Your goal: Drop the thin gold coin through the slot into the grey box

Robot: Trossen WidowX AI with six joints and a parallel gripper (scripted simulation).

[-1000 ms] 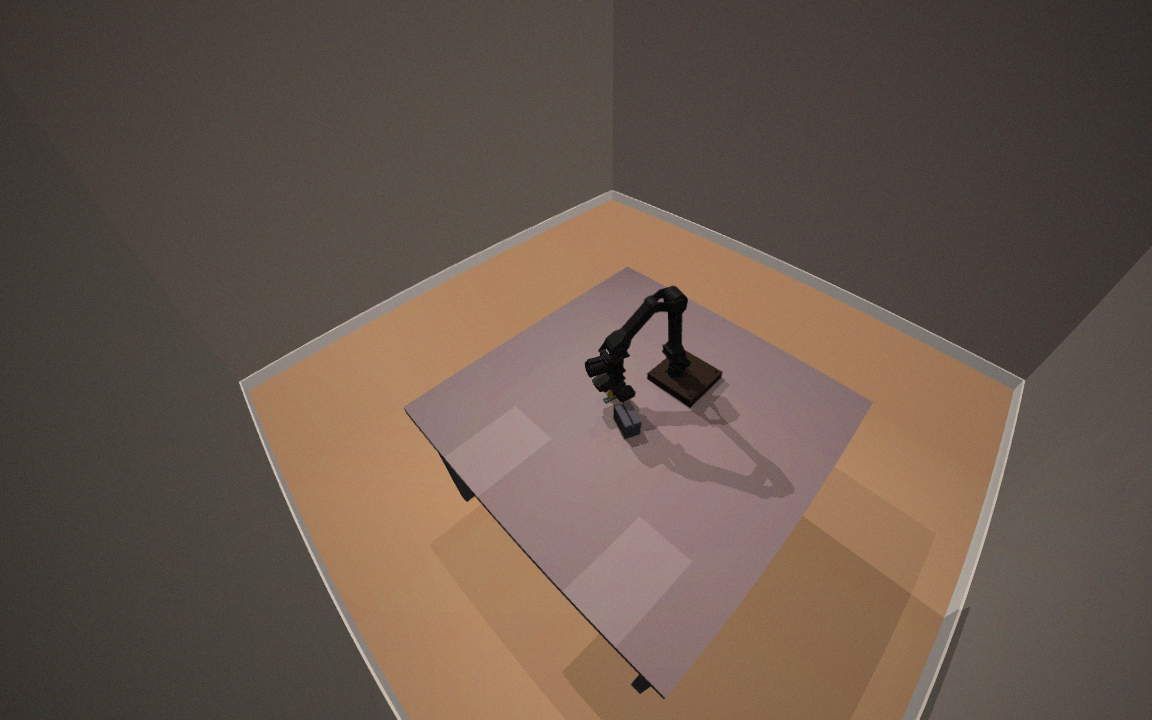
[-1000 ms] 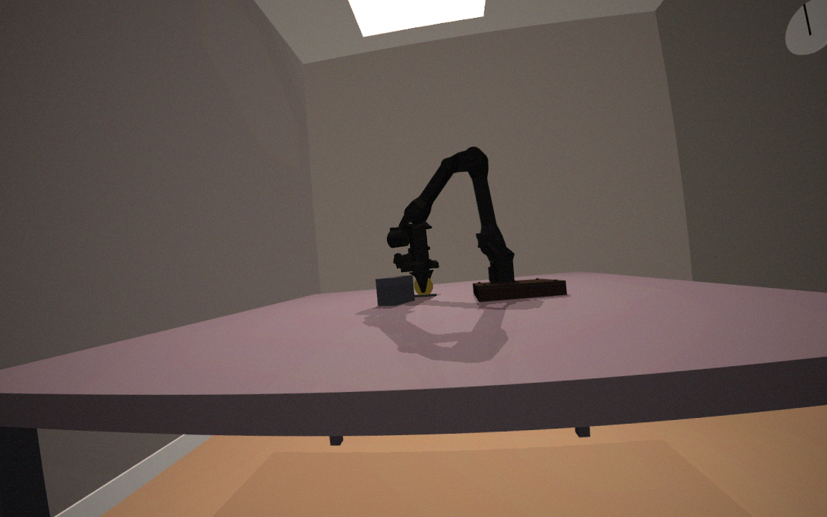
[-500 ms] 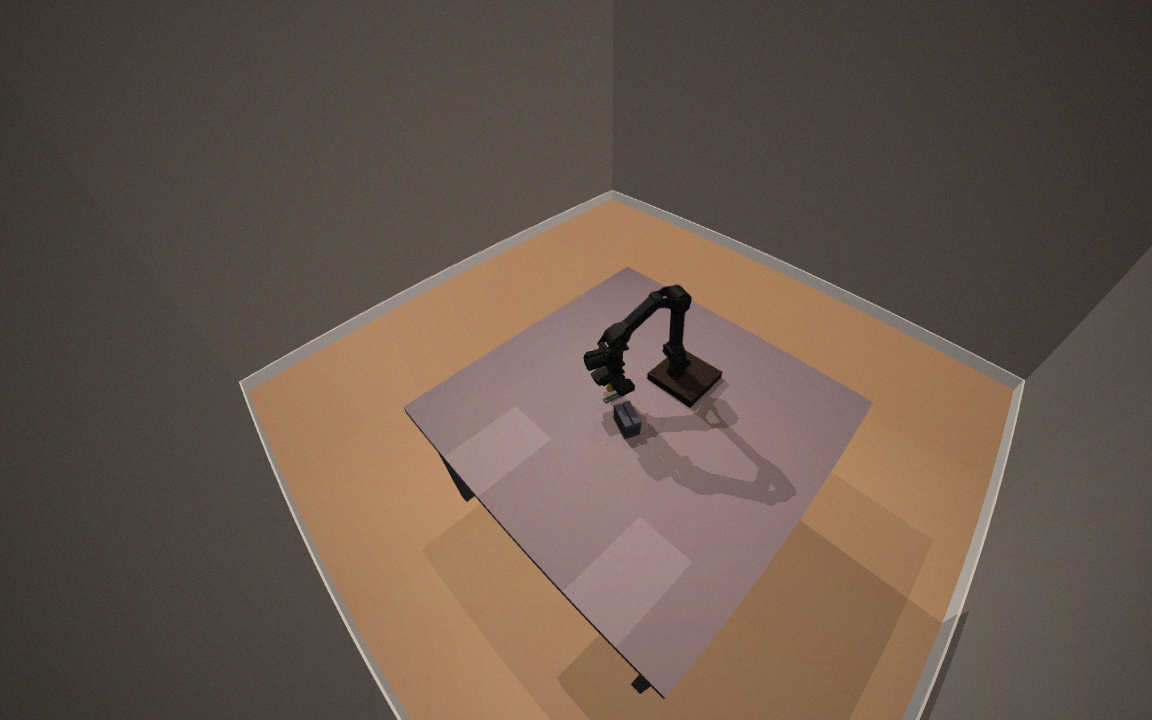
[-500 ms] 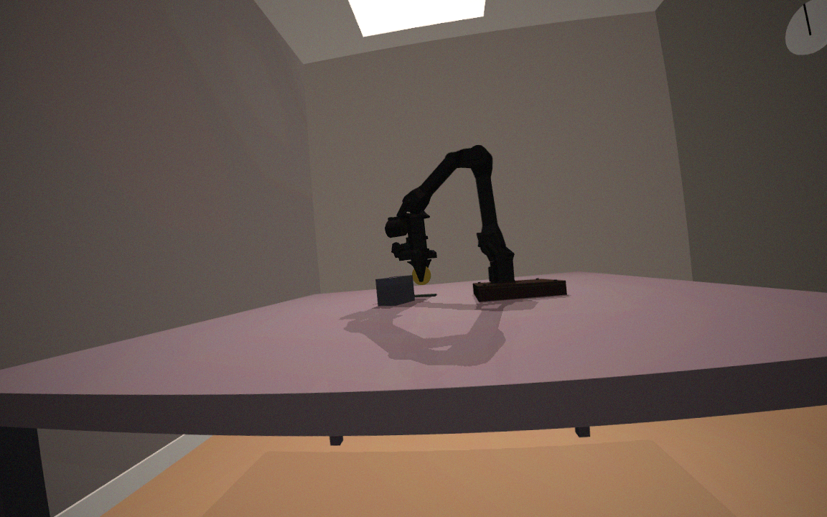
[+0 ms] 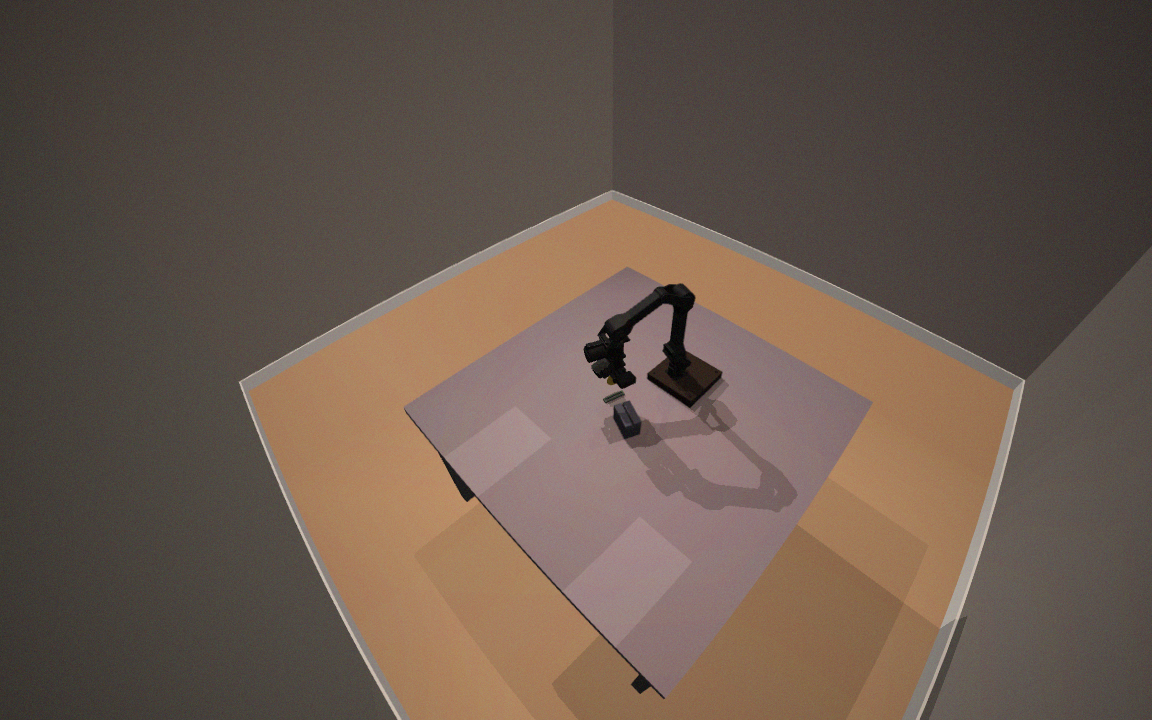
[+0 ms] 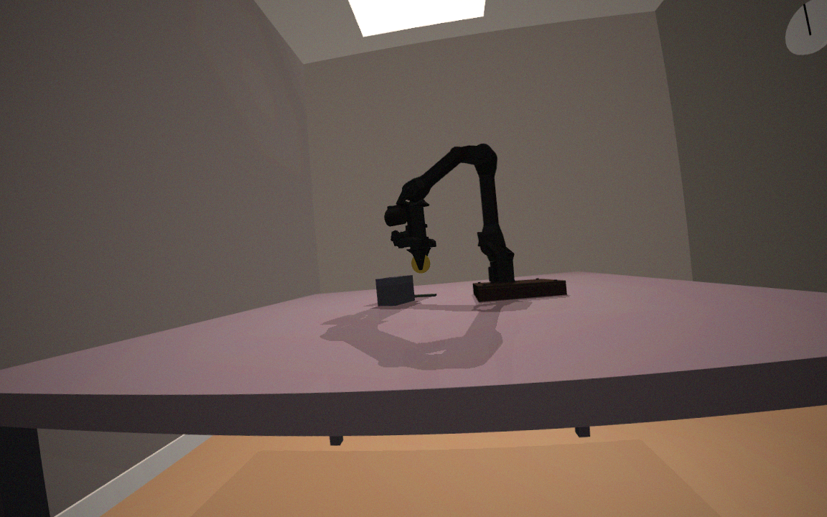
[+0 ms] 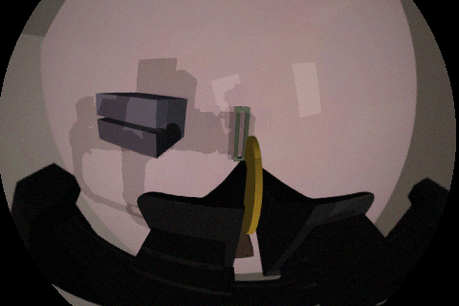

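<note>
- Gold metal shows edge-on between the black fingers of the gripper [image 7: 251,226]: the coin [image 7: 254,185] is pinched there, its rim sticking out past the fingertips in the wrist view.
- Closed almost fully, the gripper has only the coin's thin body keeping its fingers apart.
- From the exterior view the gripper [image 6: 421,258] points straight down and the coin [image 6: 420,264] hangs as a small gold disc at its tip, lifted off the table [image 6: 596,334] with open air under it.
- Directly below the gripper lies the dark-green holder [image 7: 240,130], seen in the wrist view as a narrow pale-green strip just beyond the coin's far edge; the coin is out of it.
- The grey box [image 7: 142,121] sits off to one side of the gripper, to the left in the wrist view, near the holder but apart from it; a dark line across the box is its slot [image 7: 130,121].
- In the exterior view the box [image 6: 395,290] stands on the table lower than the coin and to its left, so the coin is above lid height but not over the slot.
- From the top view the gripper [image 5: 611,379] is left of the arm's base plate [image 5: 686,378] and just above the box [image 5: 626,419] in the picture, and the holder [image 5: 613,396] shows as a tiny strip just beside the box; the coin is too small there to judge.
</note>
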